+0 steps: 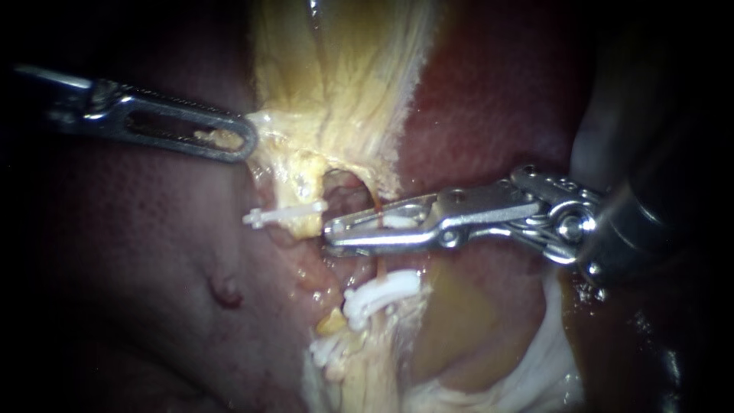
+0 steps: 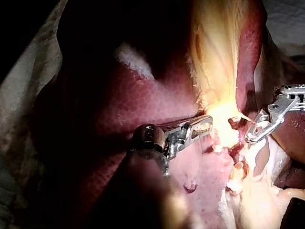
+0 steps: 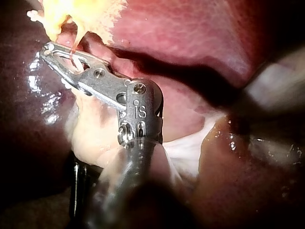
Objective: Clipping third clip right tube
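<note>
The right wrist view missed my left tool (image 1: 246, 141) pinching pale yellow fatty tissue (image 1: 336, 92); my right tool (image 1: 329, 229) pinched a white plastic clip (image 1: 397, 221) astride the thin red tube (image 1: 378, 203).

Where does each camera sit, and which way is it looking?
Endoscope: close above the liver, facing the tube; left instrument and right instrument show.
Left wrist: behind the left instrument, looking along it at yellow tissue its jaws grip.
Right wrist: behind the right instrument, jaws holding a white clip astride the tube.
Shared: all show the right instrument.
</note>
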